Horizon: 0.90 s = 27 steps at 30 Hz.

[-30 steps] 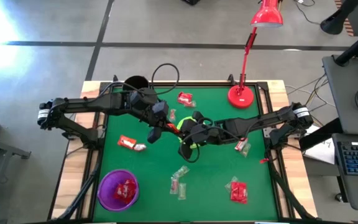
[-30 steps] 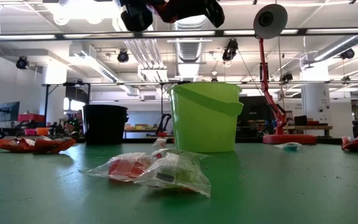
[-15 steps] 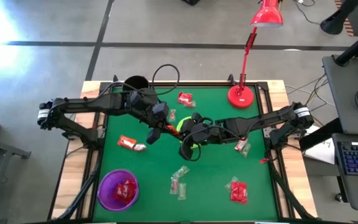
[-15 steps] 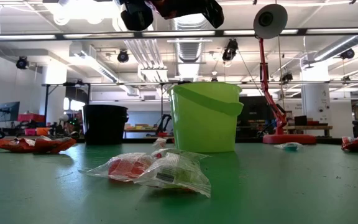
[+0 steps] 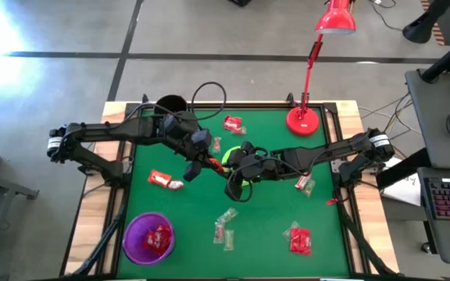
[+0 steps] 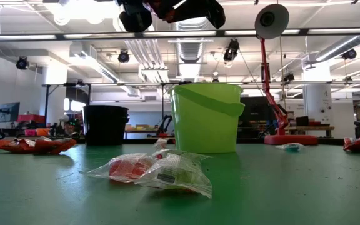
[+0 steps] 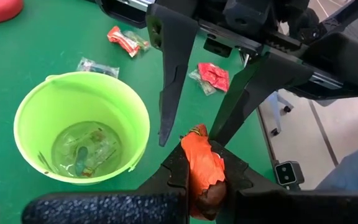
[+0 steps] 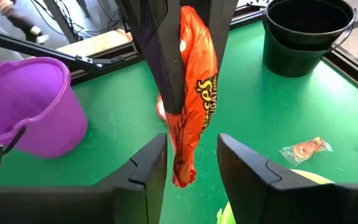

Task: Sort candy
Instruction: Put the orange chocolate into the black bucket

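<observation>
Handover point: above the middle of the table (image 5: 326,218), beside the green bucket (image 7: 82,127).
Left gripper (image 7: 197,180): fingers clamped on one end of an orange candy packet (image 8: 191,93).
Right gripper (image 8: 191,165): fingers apart, one on each side of the packet's free end; not gripping it.
Packet axis: long axis runs out from the left fingers toward the right gripper, passing between the right fingers.
Nearer arm: both grippers meet at the packet; only the left one holds it.
Judgement: the packet looks to be passing between arms; which arm keeps it cannot be told from this moment.
Green bucket: holds a few clear-wrapped candies on its bottom.
Purple bucket (image 5: 148,236): near the front left corner of the table; holds red-wrapped candy.
Black bucket (image 5: 171,104): at the back left corner; contents cannot be told.
Loose candy: red packets (image 5: 299,238) toward the front right corner, another (image 5: 233,122) near the back edge, clear ones (image 5: 225,226) near the front edge.
Lamp (image 5: 305,121): red base at the back edge, right of centre.
</observation>
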Each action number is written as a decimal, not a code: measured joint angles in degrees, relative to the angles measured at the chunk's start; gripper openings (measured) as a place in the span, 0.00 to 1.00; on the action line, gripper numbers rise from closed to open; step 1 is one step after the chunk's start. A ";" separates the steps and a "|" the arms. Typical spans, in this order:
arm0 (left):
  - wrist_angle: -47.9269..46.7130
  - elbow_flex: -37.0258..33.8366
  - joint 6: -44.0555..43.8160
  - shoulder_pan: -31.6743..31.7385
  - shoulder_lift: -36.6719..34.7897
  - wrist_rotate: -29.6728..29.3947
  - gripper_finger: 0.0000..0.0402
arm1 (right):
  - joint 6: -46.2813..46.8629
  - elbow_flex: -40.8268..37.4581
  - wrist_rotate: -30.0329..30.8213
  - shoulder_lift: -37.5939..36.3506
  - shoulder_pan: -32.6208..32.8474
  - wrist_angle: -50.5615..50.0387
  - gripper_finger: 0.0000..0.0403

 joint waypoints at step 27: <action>-0.27 0.02 0.01 -1.01 -1.13 0.02 0.03 | -0.02 0.00 -0.02 -3.85 0.04 -0.60 0.37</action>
